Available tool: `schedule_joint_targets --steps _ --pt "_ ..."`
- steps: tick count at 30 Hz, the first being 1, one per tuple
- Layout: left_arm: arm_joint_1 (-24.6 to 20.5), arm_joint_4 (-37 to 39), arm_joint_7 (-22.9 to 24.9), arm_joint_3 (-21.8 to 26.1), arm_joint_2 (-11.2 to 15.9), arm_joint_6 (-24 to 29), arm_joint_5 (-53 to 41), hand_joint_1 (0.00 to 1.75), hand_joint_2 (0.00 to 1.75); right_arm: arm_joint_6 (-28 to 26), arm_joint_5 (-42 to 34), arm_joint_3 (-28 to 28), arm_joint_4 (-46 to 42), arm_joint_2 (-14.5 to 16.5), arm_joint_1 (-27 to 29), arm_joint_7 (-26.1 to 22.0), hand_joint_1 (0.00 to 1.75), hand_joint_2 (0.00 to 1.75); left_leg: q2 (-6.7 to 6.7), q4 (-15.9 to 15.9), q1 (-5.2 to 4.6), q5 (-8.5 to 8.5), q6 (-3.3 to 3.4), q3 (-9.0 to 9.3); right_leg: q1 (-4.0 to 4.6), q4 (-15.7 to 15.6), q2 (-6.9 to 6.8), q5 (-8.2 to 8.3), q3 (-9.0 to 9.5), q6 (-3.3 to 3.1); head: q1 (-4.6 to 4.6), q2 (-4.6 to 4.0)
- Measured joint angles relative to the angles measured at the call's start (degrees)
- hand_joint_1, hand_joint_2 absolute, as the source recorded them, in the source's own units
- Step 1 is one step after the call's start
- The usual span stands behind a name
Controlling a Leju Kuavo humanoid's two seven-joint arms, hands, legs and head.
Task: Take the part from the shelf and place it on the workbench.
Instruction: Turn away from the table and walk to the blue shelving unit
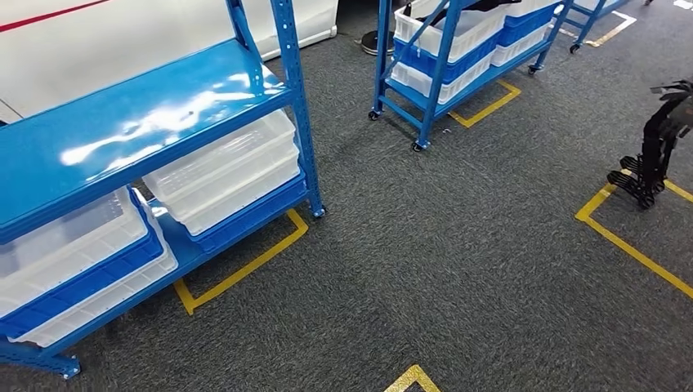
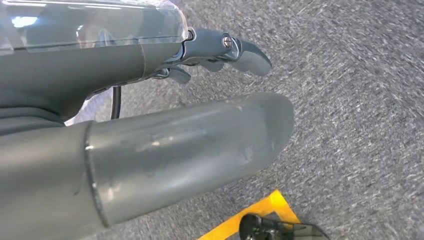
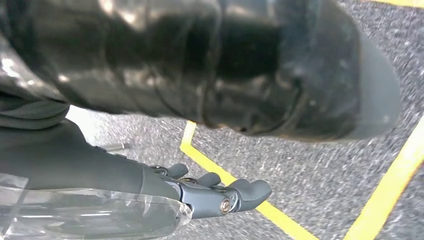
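Head view shows the blue shelf [image 1: 147, 114]; wrist views show left hand [image 2: 165, 100] and right hand [image 3: 200, 165] spread, empty.

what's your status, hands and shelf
Left hand empty, fingers apart. Right hand empty too. Blue shelf ahead-left with white bins; part not identifiable. Grey carpet between.

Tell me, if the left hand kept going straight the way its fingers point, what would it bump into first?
Probably just the grey carpet. The left hand holds nothing and nothing shows between its fingers and the floor, though depth is hard to judge.
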Motion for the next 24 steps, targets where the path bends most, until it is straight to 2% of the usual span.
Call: schedule_joint_targets --steps 1,2,3,4,6,8,9,10,11,12,13,14,15,16,17,18,19,20,21,23,24 --pt "-0.1 0.0 0.0 0.0 0.0 0.0 0.0 0.00 0.00 0.0 0.0 0.0 0.0 0.0 0.0 0.0 0.00 0.00 0.63 -1.4 -0.26 0.20 0.36 0.59 0.07 0.0 -0.50 -0.09 0.13 0.23 0.01 0.00" --pt "-0.1 0.0 0.0 0.0 0.0 0.0 0.0 0.00 0.00 0.0 0.0 0.1 0.0 0.0 -0.1 0.0 0.00 0.00 0.45 -1.6 -0.47 0.10 0.68 0.53 0.09 -0.1 -1.00 -0.14 0.25 0.49 0.02 0.00" --pt "0.0 0.0 0.0 0.0 0.0 0.0 0.0 0.00 0.00 0.0 0.0 0.1 0.0 0.0 -0.2 0.1 0.00 0.00 -0.23 -1.9 -0.44 0.25 1.02 0.52 0.10 -0.2 -1.52 -0.18 0.51 0.78 0.02 0.00" --pt "0.1 0.0 0.0 0.0 0.0 0.0 0.0 0.00 0.00 0.0 0.0 0.2 0.0 0.0 -0.3 0.1 0.00 0.00 -0.85 -2.2 -0.30 0.48 1.32 0.76 0.03 -0.1 -1.42 -0.41 0.77 1.10 0.02 0.00" --pt "0.1 0.0 0.0 0.0 0.0 0.0 0.0 0.00 0.00 0.0 0.0 0.3 0.0 0.0 -0.3 0.1 0.00 0.00 -2.06 -3.0 0.11 1.03 2.03 1.29 -0.08 2.2 1.01 -2.35 0.12 1.64 0.06 0.00" --pt "0.0 0.0 0.0 0.0 0.0 0.0 0.0 0.00 0.00 0.1 -0.1 0.2 0.0 0.0 -0.2 0.1 0.00 0.00 -3.26 -3.2 0.26 1.29 2.38 1.30 -0.29 9.1 4.22 -6.04 -3.18 1.87 0.10 0.00" --pt "-0.1 0.0 0.0 0.0 0.0 0.0 0.0 0.00 0.00 0.1 -0.2 0.2 0.0 0.0 -0.1 0.1 0.00 0.00 -3.98 -3.1 0.25 1.32 2.44 1.19 -0.36 12.7 4.88 -7.42 -5.06 1.95 0.12 0.00" --pt "-0.1 0.0 0.0 0.0 0.0 0.0 0.0 0.00 0.00 0.1 -0.2 0.2 0.0 0.0 0.0 0.1 0.00 0.00 -4.72 -3.0 0.24 1.30 2.44 1.13 -0.44 15.1 5.14 -7.86 -6.41 2.02 0.11 0.00" --pt "-0.1 0.0 0.0 0.0 0.0 0.0 0.0 0.00 0.00 0.1 -0.2 0.2 0.0 0.0 0.0 0.1 0.00 0.00 -5.56 -2.8 0.24 1.24 2.40 1.13 -0.53 15.2 5.25 -6.93 -6.72 2.07 0.12 0.00" --pt "-0.1 0.0 0.1 0.0 0.0 0.0 0.0 0.00 0.00 0.1 -0.2 0.2 0.0 0.0 0.0 0.1 0.00 0.00 -6.41 -2.6 0.27 1.15 2.31 1.16 -0.63 13.1 5.45 -4.99 -5.99 2.08 0.12 0.00" --pt "-0.1 0.0 0.1 0.0 0.0 0.0 -0.1 0.00 0.00 0.1 -0.2 0.2 0.0 0.0 0.0 0.1 0.00 0.00 -7.24 -2.4 0.31 1.00 2.15 1.17 -0.78 9.4 6.16 -2.52 -4.50 2.06 0.12 0.00" --pt "-0.1 0.0 0.1 0.0 0.0 0.0 -0.1 0.00 0.00 0.1 -0.2 0.2 0.0 0.0 0.1 0.1 0.00 0.00 -8.02 -2.1 0.31 0.83 1.90 1.04 -0.92 5.7 7.69 -0.71 -2.97 1.98 0.12 0.00" --pt "-0.1 0.0 0.1 0.0 0.0 0.0 -0.1 0.00 0.00 0.1 -0.2 0.2 0.0 0.0 0.1 0.1 0.00 0.00 -8.71 -1.7 0.32 0.68 1.61 0.79 -1.02 2.9 9.08 0.34 -1.90 1.88 0.10 0.00" --pt "-0.2 0.0 0.1 0.0 0.0 0.0 -0.1 0.00 0.00 0.1 -0.2 0.2 0.0 0.0 0.2 0.1 0.00 0.00 -9.33 -1.4 0.34 0.61 1.26 0.47 -1.06 1.4 10.15 0.68 -1.33 1.76 0.10 0.00" --pt "-0.2 0.0 0.1 0.0 0.0 0.0 -0.1 0.00 0.00 0.1 -0.2 0.2 0.0 0.0 0.1 0.1 0.00 0.00 -9.96 -1.3 0.41 0.65 0.89 0.17 -0.96 1.1 10.57 0.43 -1.27 1.59 0.09 0.00" --pt "-0.1 0.0 0.1 0.0 0.0 0.0 -0.1 0.00 0.00 0.1 -0.2 0.2 0.0 0.0 0.0 0.1 0.00 0.00 -10.63 -1.4 0.50 0.76 0.49 -0.07 -0.91 1.0 9.98 0.51 -1.23 1.36 0.09 0.00" --pt "0.0 0.0 0.1 0.0 -0.1 0.0 -0.1 0.00 0.00 0.1 -0.2 0.2 0.0 0.0 -0.1 0.1 0.00 0.00 -10.67 -1.4 0.61 0.77 0.15 -0.19 -0.94 0.7 9.25 0.61 -1.11 1.04 0.10 0.00" --pt "0.1 0.0 0.1 0.0 -0.1 0.0 -0.2 0.00 0.00 0.2 -0.2 0.2 0.0 0.0 -0.1 0.1 0.00 0.00 -9.72 -1.0 0.58 0.46 -0.12 -0.41 -0.98 0.4 8.52 0.72 -0.93 0.63 0.06 0.00" --pt "0.1 0.0 0.1 0.0 -0.1 0.0 -0.2 0.00 0.00 0.2 -0.2 0.2 0.0 0.0 0.0 0.1 0.00 0.00 -8.13 0.4 0.52 -0.45 -0.35 -1.09 -1.05 0.1 7.70 0.82 -0.78 0.23 0.02 0.00" --pt "-0.1 0.0 0.1 0.0 -0.1 0.0 -0.2 0.00 0.00 0.2 -0.2 0.2 0.0 0.0 0.2 0.1 0.00 0.00 -4.73 6.5 0.44 -3.80 -0.68 -3.96 -0.91 -0.1 5.96 0.80 -0.65 -0.31 -0.07 0.00" --pt "-0.2 0.0 0.1 0.0 -0.1 0.0 -0.2 0.00 0.00 0.2 -0.2 0.2 0.0 0.0 0.2 0.1 0.00 0.00 -4.07 10.4 0.50 -5.60 -0.85 -5.90 -0.80 -0.1 5.05 0.73 -0.67 -0.43 -0.09 0.00"
